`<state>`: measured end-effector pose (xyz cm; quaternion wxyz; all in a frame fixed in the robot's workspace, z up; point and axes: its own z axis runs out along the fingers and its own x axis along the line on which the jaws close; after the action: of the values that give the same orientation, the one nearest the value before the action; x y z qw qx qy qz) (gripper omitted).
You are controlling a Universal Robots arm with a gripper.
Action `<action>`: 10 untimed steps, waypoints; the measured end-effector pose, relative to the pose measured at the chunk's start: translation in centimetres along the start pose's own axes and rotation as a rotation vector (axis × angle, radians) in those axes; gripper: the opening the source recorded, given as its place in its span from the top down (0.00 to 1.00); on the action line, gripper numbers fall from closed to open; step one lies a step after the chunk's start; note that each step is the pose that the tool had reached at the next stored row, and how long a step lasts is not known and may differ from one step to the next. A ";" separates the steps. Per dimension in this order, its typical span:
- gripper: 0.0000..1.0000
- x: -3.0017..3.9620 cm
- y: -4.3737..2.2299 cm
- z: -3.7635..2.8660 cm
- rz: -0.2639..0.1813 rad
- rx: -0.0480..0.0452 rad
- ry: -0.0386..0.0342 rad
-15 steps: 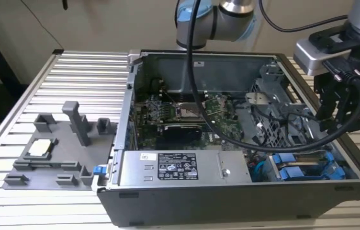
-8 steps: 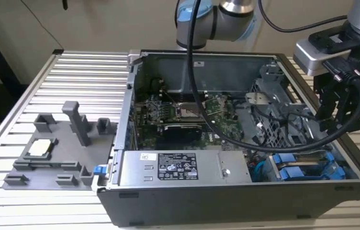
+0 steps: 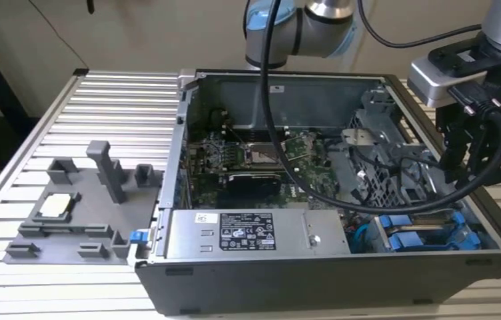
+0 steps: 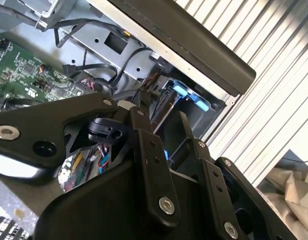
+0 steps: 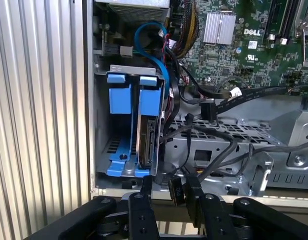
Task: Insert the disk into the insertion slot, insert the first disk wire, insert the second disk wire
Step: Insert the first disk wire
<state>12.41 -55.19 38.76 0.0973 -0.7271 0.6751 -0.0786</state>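
Disk (image 5: 147, 142) sits in case (image 3: 322, 283) on slatted table (image 3: 108, 100).

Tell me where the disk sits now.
The disk sits in its blue carrier inside the insertion slot, beside another blue carrier, in the computer case's corner on the exterior view's right.

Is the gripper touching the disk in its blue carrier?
Apart. In the exterior view the gripper hangs above the case rim, and the disk lies lower inside, with clear space between them.
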 end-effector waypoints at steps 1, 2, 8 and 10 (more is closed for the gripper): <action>0.60 -0.01 0.00 -0.01 0.000 0.0000 0.0002; 0.60 -0.03 0.00 0.00 0.000 0.0000 0.0001; 0.75 -0.09 -0.01 0.01 0.000 0.0001 0.0000; 0.80 -0.09 -0.01 0.01 0.000 0.0000 0.0000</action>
<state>12.41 -55.09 38.75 0.0973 -0.7271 0.6751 -0.0786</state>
